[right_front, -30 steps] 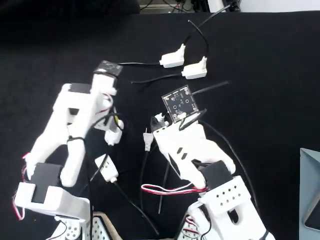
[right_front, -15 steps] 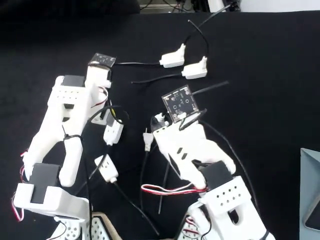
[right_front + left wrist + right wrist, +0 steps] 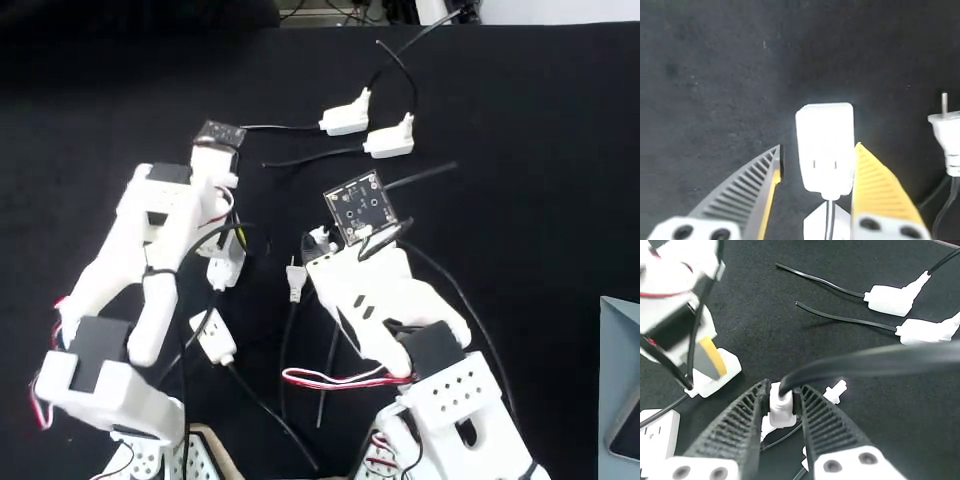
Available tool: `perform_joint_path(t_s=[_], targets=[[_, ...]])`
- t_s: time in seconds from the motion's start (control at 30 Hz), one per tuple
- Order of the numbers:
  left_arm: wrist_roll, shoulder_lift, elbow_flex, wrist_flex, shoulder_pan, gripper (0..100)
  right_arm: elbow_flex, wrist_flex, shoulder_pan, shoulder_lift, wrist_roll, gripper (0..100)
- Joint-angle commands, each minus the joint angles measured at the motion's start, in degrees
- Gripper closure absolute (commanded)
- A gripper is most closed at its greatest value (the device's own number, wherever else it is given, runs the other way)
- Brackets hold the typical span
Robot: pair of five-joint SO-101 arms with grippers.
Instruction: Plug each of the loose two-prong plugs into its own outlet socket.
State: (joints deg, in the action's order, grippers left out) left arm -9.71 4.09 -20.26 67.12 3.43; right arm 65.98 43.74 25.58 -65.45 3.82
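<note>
The black surface [image 3: 520,200] carries everything. The step in hand looks like pairing one plug with one socket: each arm has its piece, and the two are not yet joined. The left hand [image 3: 818,149] stands released around a white socket [image 3: 825,130], which touches the yellow finger while a gap shows at the grey one. The right hand [image 3: 784,387] is clenched on a white plug [image 3: 780,412], its black cable trailing out; the prongs are hidden. Next, I judge, the left must close to steady the socket and the right must aim the prongs at its slots. Another loose plug [image 3: 946,131] lies near the socket.
</note>
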Motion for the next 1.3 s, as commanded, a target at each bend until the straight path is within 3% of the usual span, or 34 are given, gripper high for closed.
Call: perform_joint_path(t_s=[0.0, 0.37, 0.6, 0.83, 1.03, 1.27], targets=[[0.35, 1.85, 0.92, -1.05, 0.22, 78, -0.31, -1.14, -0.70, -0.13, 0.62, 98.7], [-0.44, 5.63, 4.26, -1.05, 2.59, 88, -0.31, -1.14, -0.70, -0.13, 0.62, 98.7], [-13.36, 2.20, 4.26, -0.70, 3.91, 94, -0.31, -1.14, -0.70, -0.13, 0.62, 98.7], [-20.13, -0.53, 0.66, -1.05, 4.26, 92, -0.31, -1.14, -0.70, -0.13, 0.62, 98.7], [-18.64, -0.97, -0.04, -1.05, 4.62, 79, -0.31, -1.14, -0.70, -0.13, 0.62, 98.7], [-16.62, -1.05, 2.51, -0.53, 3.65, 78, -0.40, -1.14, -0.70, -0.04, 0.62, 98.7]])
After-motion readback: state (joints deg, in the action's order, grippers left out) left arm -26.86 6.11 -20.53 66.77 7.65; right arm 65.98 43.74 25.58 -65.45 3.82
